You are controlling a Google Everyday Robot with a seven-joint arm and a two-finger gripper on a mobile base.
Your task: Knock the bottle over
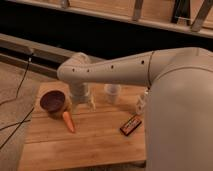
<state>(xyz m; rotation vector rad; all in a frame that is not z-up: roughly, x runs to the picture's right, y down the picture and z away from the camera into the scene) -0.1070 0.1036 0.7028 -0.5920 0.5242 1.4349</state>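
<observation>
The bottle point(141, 103) is small, clear and whitish. It stands upright near the right side of the wooden table point(95, 145), partly hidden behind my large white arm. My gripper point(81, 104) points down at the table's back left. It sits between a brown-topped jar point(52, 102) and a translucent white cup point(112, 93), well to the left of the bottle and apart from it.
An orange carrot point(68, 121) lies in front of the jar, just below the gripper. A dark snack bar point(131, 124) lies in front of the bottle. Black cables point(20, 80) run over the floor at the left. A dark ledge crosses behind the table.
</observation>
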